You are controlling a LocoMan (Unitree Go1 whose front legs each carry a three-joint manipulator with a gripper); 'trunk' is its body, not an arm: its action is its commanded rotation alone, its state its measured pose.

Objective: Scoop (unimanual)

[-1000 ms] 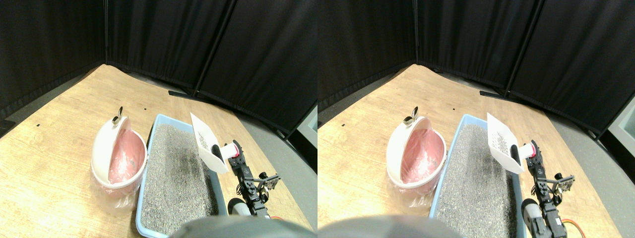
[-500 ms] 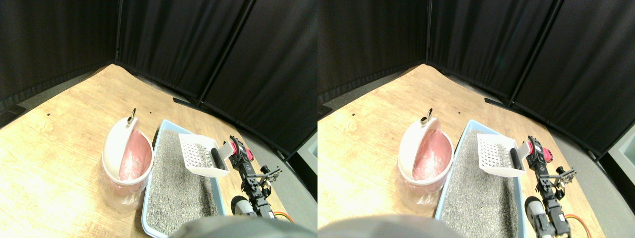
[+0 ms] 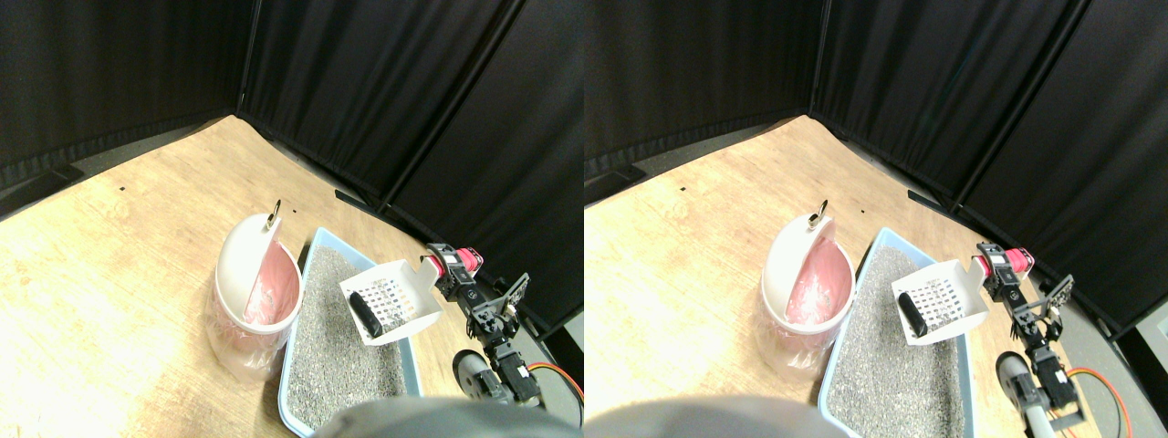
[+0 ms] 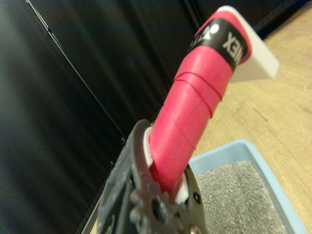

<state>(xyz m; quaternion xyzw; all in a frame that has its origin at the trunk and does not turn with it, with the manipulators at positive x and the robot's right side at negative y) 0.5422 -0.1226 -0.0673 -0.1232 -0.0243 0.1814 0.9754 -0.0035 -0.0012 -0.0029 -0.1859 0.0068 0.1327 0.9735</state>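
You see a wooden floor [image 3: 119, 274] carrying a white bin [image 3: 239, 274] beside a blue litter tray [image 3: 306, 365], touching.

A white slotted scoop [image 3: 394, 301] hangs roughly level over the far right part of a light blue litter tray [image 3: 307, 274], its bowl facing up. A dark oblong lump [image 3: 366, 317] lies at the scoop's left edge. Its handle [image 4: 192, 114], wrapped in red tape, points far right. Grey litter [image 3: 342, 374] fills the tray.
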